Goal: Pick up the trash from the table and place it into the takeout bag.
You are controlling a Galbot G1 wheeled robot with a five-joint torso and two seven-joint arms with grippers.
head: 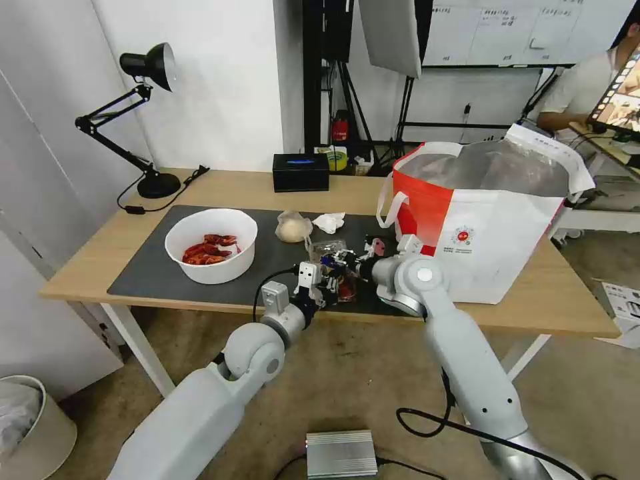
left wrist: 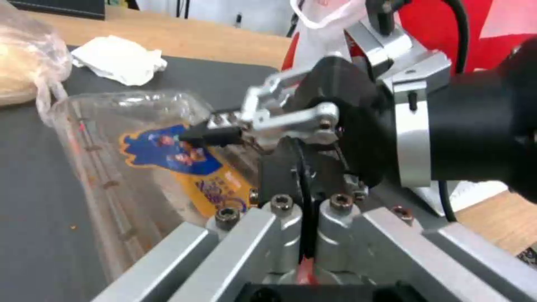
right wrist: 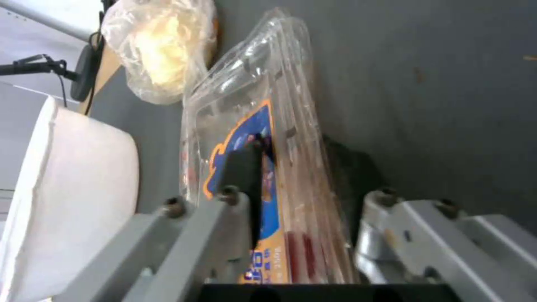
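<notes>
Right end effector is closing on the clear hinged tray [right wrist: 268, 138], left is shut on nothing; bowl [head: 211, 245] at 9 o'clock, tissue [head: 329, 221], beige bag [head: 293, 227] all unbagged.

Both arms reach forward and meet low over the near edge of the bench. The left arm rises from the lower left, elbow bent, its hand [head: 319, 288] pointing inward — the fingers [left wrist: 291, 214] are pressed close together with barely a slit between them. The right arm comes up from the lower right, wrist turned sideways toward the other arm. Its hand [head: 345, 261] is closing on the clear hinged tray [right wrist: 263, 138] — one dark finger [right wrist: 243, 167] lies flat against the lid.
</notes>
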